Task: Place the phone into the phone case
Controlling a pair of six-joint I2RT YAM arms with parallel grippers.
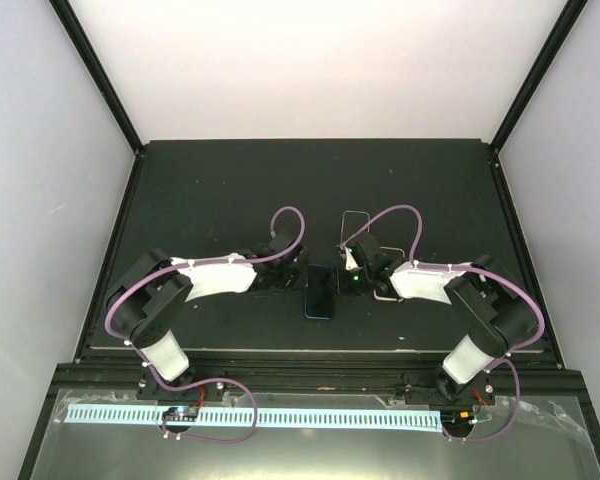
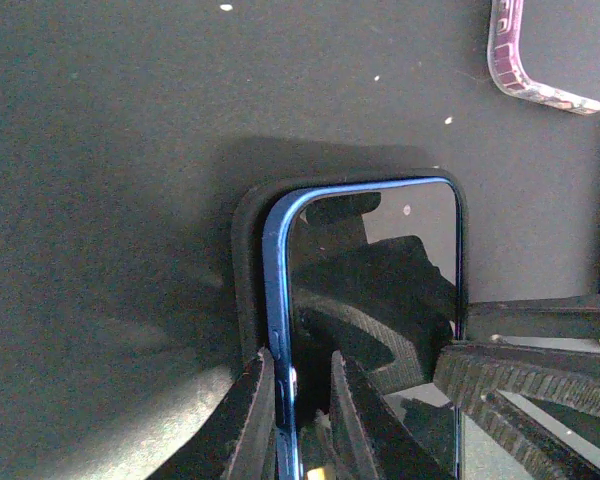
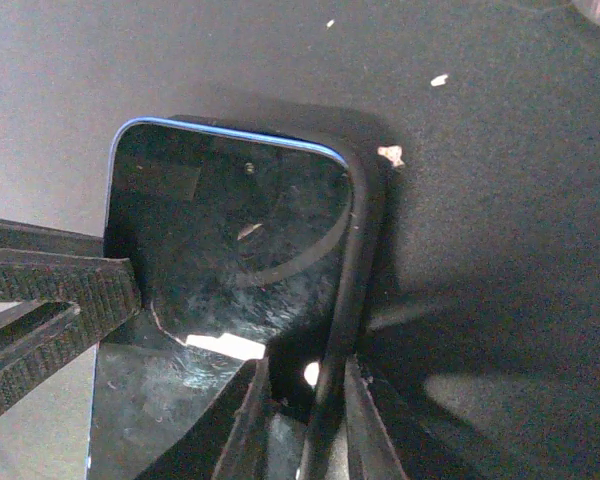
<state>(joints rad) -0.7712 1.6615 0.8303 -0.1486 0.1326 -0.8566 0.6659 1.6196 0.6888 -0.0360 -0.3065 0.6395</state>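
Left gripper (image 2: 302, 358) astride phone (image 2: 380, 270) edge (blue), case (image 2: 247, 250) beneath

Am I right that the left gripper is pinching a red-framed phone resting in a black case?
Not quite: the frame is blue, not red. The left wrist view shows the left gripper pinching the blue-framed phone resting in the matte black case.

My top camera looks down from behind over the whole counter (image 1: 230, 180); both wrist cameras sit close, facing down, sharing the phone (image 2: 380, 260).
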